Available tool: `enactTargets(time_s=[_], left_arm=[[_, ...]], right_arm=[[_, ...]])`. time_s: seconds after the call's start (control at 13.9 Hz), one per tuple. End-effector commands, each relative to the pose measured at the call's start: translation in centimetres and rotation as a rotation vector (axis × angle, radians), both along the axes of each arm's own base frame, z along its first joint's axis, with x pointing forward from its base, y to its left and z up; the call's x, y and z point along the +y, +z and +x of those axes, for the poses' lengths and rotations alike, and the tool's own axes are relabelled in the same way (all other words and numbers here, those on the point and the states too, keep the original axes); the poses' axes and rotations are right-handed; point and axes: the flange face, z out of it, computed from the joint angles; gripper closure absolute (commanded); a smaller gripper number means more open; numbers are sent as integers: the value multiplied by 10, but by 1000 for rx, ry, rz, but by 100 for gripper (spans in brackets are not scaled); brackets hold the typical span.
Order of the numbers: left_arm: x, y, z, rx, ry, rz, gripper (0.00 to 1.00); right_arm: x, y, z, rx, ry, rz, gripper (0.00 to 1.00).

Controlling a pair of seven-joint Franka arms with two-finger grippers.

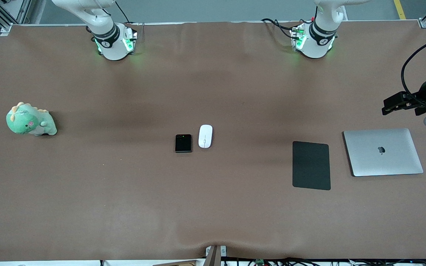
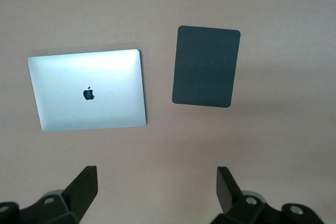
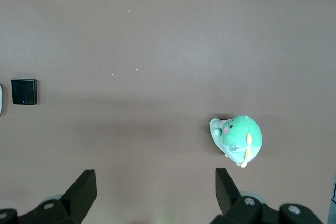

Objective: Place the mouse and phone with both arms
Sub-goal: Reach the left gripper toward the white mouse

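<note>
The white oval mouse (image 1: 205,136) lies near the middle of the brown table. The small black phone (image 1: 183,143) lies close beside it, toward the right arm's end. The phone also shows in the right wrist view (image 3: 24,92), with a sliver of the mouse (image 3: 1,99) at the frame's edge. My left gripper (image 2: 156,182) is open and empty, high over bare table near the laptop and pad. My right gripper (image 3: 155,182) is open and empty, high over bare table near the plush toy. My left gripper shows in the front view, with the arms' bases.
A flat matte black pad (image 1: 311,165) and a closed silver laptop (image 1: 383,152) lie toward the left arm's end. A green dinosaur plush (image 1: 30,120) sits toward the right arm's end. My left gripper juts in past the laptop.
</note>
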Motion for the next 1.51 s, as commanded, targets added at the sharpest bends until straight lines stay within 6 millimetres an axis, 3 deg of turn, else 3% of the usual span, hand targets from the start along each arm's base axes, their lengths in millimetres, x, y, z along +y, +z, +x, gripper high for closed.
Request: enactTargets(time_s=[0.0,0.36,0.57,1.22,1.43], left_arm=[[3,10,-2,-20,-13,4,0],[-5,2,0,-3,20,-11,0],[-16,-15,7,26,9,-12,0],[-142,-78,27,46,58,-1,0],[-186,-108,28,64,63,5,0]], right_arm=[[0,4,-1,-5,-9,5,0],[0,4,-1,-5,-8,6,0],[-1,4,-1,-5,-10,6,0],[-2,3,0,-3,-13,6,0],[-3,3,0,-5,-14,6,0]])
